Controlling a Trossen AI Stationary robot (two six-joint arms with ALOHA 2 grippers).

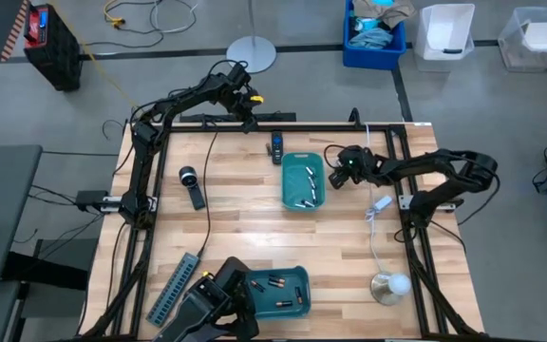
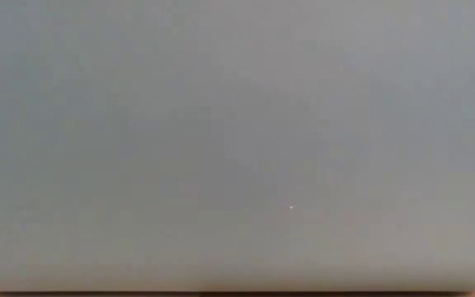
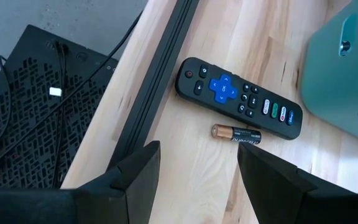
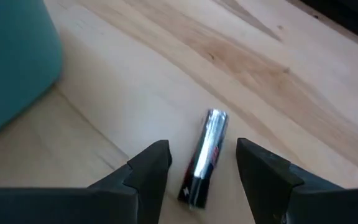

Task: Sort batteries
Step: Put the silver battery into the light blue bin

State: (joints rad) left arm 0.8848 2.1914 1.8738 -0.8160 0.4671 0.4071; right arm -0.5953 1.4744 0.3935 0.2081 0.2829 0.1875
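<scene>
Beside the mid-table tray's (image 1: 304, 201) right edge, the right gripper (image 4: 201, 163) hangs spread and empty over a silver battery (image 4: 204, 158) lying on the wood, its long axis running between the fingers, not across them. Near the far edge, the left gripper (image 3: 197, 165), also spread, faces a battery (image 3: 236, 133) beside the remote (image 3: 238, 98). Both trays hold batteries, the second (image 1: 302, 275) at the near edge.

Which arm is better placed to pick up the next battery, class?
Probably the right. The right gripper is open with a silvery battery lying between its fingers on the table. The left gripper is open too, but its battery lies farther ahead, beside the remote.
</scene>
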